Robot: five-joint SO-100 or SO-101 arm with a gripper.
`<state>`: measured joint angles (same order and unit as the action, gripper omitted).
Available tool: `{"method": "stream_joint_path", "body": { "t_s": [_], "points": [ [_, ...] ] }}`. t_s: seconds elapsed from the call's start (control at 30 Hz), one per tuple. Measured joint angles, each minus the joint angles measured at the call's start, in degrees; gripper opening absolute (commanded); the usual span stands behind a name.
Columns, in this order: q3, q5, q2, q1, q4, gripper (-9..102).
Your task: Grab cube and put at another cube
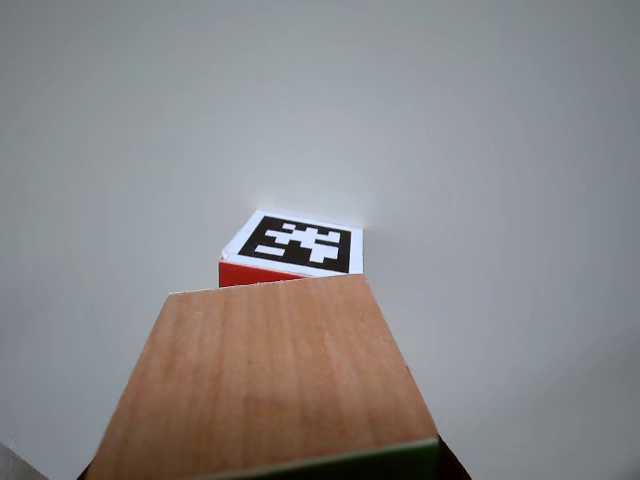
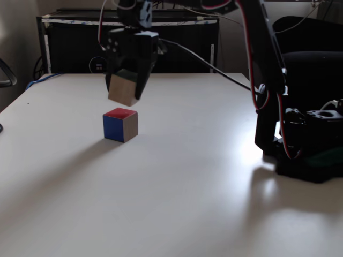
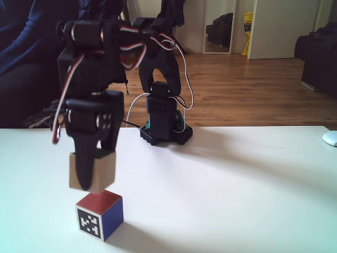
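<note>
Cube (image 3: 92,171) pinched between fingers (image 3: 84,163), held clear of surface (image 2: 187,187), just above another cube (image 3: 100,215), apart.

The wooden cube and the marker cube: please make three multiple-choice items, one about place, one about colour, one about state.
1. Where is the wooden cube?
A. on the table
B. in the air just above the marker cube
C. beside the arm's base

2. In a fixed view, which side colour does the marker cube show?
A. blue
B. yellow
C. black

3. The pincer is:
A. open and empty
B. shut on the wooden cube
C. pressing the table

Answers: 1 B, a gap separates the cubes; 2 A, a blue side faces right; 3 B, fingers clamp the lifted cube.
</note>
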<state>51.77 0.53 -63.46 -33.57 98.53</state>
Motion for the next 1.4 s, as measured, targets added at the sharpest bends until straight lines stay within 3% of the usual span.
{"method": "stream_joint_path", "body": {
  "t_s": [0.6, 0.77, 1.17, 1.4],
  "points": [
    [-10.6, -2.3, 9.0, 2.2, 4.7, 26],
    [-10.6, -2.5, 9.5, 2.3, 4.7, 37],
    [-10.6, -3.0, 9.6, 3.3, 4.7, 36],
    [2.3, -2.3, -8.1, 7.5, 4.7, 37]
  ]
}}
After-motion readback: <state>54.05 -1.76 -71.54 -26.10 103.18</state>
